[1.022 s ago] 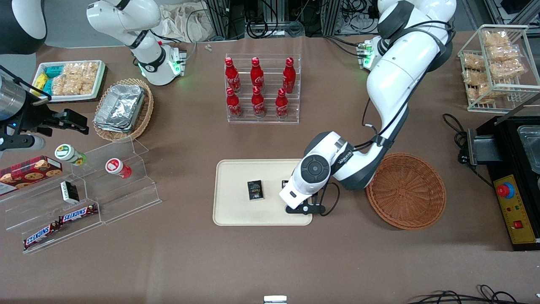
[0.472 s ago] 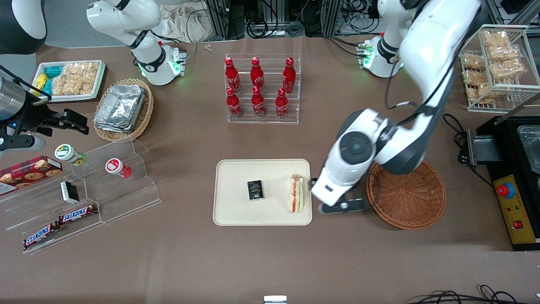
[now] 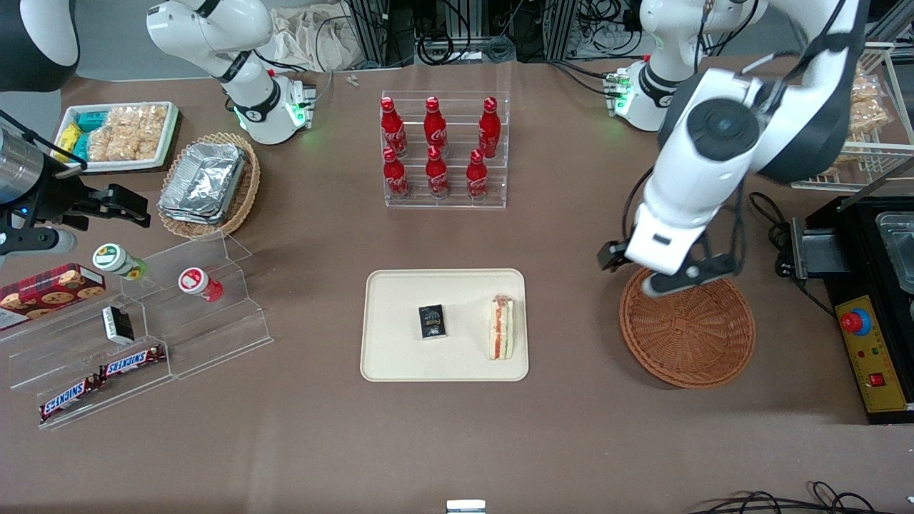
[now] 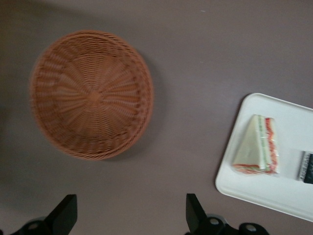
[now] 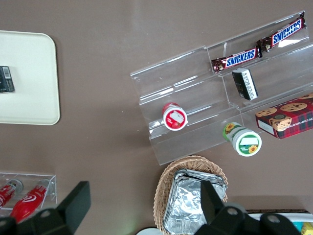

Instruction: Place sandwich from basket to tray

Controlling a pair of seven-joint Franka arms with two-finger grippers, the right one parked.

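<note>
The sandwich (image 3: pixel 501 327) lies on the cream tray (image 3: pixel 378 357), near the tray edge closest to the basket, its red and green filling showing. The wrist view shows the sandwich (image 4: pixel 257 147) on the tray (image 4: pixel 293 115) too. The round reddish-brown basket (image 3: pixel 687 325) stands beside the tray with nothing in it; the wrist view takes in the whole basket (image 4: pixel 90 93). My gripper (image 3: pixel 660 280) hangs high over the basket's edge farthest from the front camera. The gripper (image 4: pixel 129 215) is open, with only bare table between its fingers.
A small black packet (image 3: pixel 432 320) lies mid-tray. A clear rack of red bottles (image 3: pixel 444 150) stands farther from the camera. Stepped acrylic shelves (image 3: pixel 143 321) and an oval basket of foil trays (image 3: pixel 207 182) lie toward the parked arm's end. A black machine (image 3: pixel 871 285) stands beside the round basket.
The gripper let go of the sandwich on the tray, then rose and swung away to above the basket. The sandwich stays where it was set down.
</note>
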